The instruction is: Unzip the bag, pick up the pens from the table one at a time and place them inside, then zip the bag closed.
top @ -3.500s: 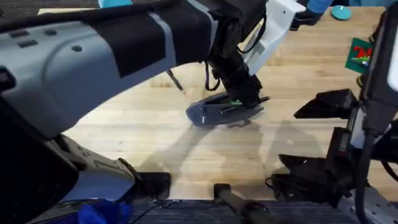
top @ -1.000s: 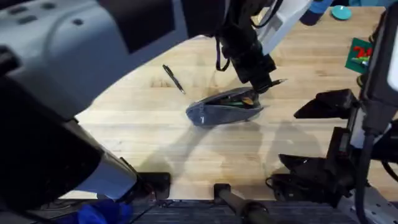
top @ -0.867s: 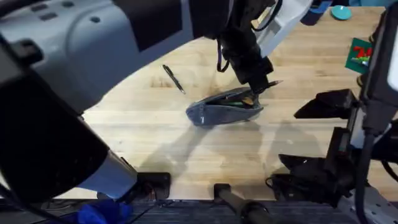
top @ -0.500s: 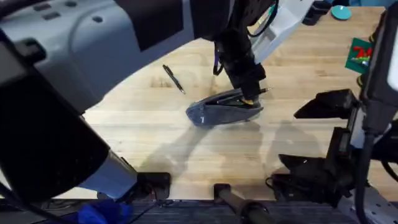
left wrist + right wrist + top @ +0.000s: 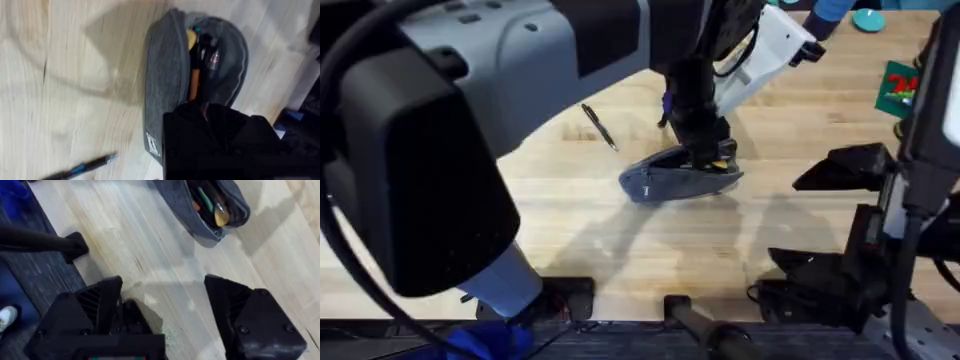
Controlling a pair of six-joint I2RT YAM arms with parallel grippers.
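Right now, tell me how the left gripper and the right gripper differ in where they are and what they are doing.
Place: the left gripper is down at the open mouth of the grey pencil pouch; the right gripper hangs over bare table, apart from the pouch.
Job: the left gripper is busy at the pouch; the right gripper holds nothing, its fingers spread wide.
Both are black.

surface: the table (image 5: pixel 570 220), light plank wood | centre: the bag (image 5: pixel 675 180), grey-blue, lying unzipped with pens inside | left and farther: a dark pen (image 5: pixel 600 127) flat on the wood, apart from the bag
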